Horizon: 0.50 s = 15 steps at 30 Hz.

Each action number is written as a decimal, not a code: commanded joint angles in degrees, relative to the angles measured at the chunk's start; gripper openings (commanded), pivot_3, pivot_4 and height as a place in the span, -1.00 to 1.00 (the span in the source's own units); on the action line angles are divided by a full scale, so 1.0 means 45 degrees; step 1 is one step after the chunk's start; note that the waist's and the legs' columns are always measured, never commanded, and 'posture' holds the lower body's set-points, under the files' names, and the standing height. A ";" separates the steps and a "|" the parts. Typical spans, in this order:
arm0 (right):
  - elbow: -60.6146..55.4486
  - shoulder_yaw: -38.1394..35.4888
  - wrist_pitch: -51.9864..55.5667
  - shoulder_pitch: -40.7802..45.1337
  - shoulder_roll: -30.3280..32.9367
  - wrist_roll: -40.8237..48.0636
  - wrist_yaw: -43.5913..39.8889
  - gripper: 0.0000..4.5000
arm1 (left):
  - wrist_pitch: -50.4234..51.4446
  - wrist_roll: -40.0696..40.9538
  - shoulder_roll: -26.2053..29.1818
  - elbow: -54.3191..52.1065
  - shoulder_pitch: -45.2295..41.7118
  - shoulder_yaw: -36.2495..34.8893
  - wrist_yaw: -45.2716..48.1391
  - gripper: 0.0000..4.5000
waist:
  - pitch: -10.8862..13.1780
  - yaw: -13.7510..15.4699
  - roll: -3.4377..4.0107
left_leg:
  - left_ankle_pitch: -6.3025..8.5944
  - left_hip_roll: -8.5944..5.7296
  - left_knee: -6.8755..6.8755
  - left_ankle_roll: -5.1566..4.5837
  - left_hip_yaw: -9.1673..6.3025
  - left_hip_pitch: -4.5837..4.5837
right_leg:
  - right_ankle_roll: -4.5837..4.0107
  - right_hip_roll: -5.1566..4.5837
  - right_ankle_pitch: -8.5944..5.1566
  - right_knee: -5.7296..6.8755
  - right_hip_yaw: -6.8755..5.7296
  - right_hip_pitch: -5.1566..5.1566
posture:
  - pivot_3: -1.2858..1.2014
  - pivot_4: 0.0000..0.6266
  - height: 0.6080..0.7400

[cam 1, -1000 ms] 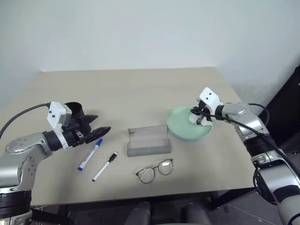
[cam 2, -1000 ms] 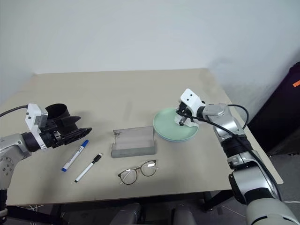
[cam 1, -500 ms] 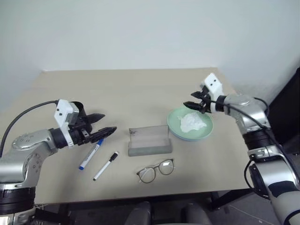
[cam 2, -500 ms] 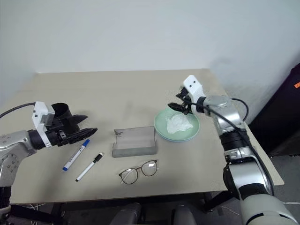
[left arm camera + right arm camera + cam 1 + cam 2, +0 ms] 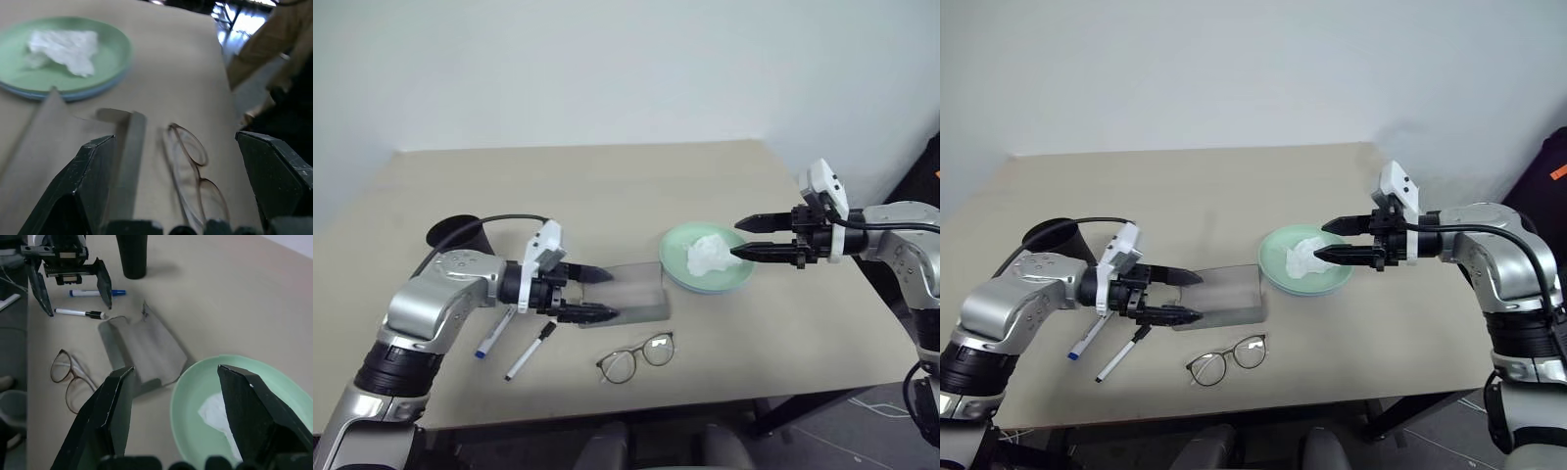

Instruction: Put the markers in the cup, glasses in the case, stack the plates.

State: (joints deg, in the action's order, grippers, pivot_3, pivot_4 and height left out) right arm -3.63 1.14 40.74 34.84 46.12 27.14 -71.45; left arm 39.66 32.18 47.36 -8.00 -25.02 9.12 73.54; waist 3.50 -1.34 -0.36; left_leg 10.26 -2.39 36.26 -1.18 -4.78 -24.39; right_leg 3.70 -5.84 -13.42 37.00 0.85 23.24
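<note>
Shiny silver metal arms with round joints, a thin black cable looping over each arm, a small white box on each wrist, left gripper (image 5: 592,294) and right gripper (image 5: 744,238) with pointy black fingers

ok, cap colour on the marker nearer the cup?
Blue, on the marker beside the cup; clearest in the right wrist view.

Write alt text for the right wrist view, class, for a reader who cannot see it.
Between the open fingers of the right hand lies a pale green plate with a crumpled white tissue on it. Beyond it on the tan table are the open grey case, round glasses, two markers, a black cup and the open left hand.
</note>
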 commanded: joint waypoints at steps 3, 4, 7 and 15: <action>-0.0880 -0.0470 0.0415 -0.0419 0.0201 0.0421 0.0519 0.53 | -0.0330 -0.0506 -0.0059 -0.0345 0.0051 0.0668 0.0343 0.86 | 0.0000 0.0047 0.0000 | 0.0002 -0.0003 0.0008 -0.0002 -0.0005 -0.0002 | 0.0001 -0.0004 -0.0001 0.0000 0.0000 -0.0003 | 0.03 -1.00 0.45; -0.1020 -0.0486 0.0469 -0.0512 0.0233 0.0508 0.0506 0.67 | -0.0269 -0.0457 -0.0051 -0.0408 0.0109 0.0673 0.0379 0.86 | 0.0001 0.0045 0.0001 | 0.0002 -0.0003 0.0014 -0.0003 -0.0006 -0.0011 | 0.0001 -0.0004 -0.0001 0.0000 0.0000 0.0001 | 0.03 -1.00 0.45; -0.1144 -0.0520 0.0208 -0.0676 0.0108 0.0279 0.1007 0.99 | -0.0213 -0.0528 0.0019 -0.0591 0.0366 0.0888 0.0467 0.86 | 0.0001 0.0042 0.0002 | 0.0002 -0.0001 0.0016 -0.0004 -0.0011 -0.0014 | 0.0001 -0.0003 -0.0001 0.0002 -0.0001 0.0005 | 0.03 -1.00 0.45; -0.1295 -0.0308 -0.0106 -0.1057 -0.0071 0.0292 0.1514 0.99 | -0.0277 -0.1040 -0.0576 -0.0559 0.0573 0.1713 0.0281 0.86 | 0.0001 0.0067 0.0002 | 0.0004 -0.0003 0.0033 -0.0005 -0.0020 -0.0018 | 0.0000 -0.0004 -0.0002 0.0000 -0.0009 -0.0002 | 0.03 -1.00 0.45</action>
State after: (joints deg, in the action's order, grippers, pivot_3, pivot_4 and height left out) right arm -7.74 0.90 41.26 29.74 45.88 28.02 -65.16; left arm 38.63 27.71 45.06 -9.36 -21.12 16.98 74.98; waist 3.51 -1.04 -0.35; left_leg 10.28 -2.41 36.41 -1.21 -4.87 -24.48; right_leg 3.70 -5.86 -13.43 37.00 0.81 23.23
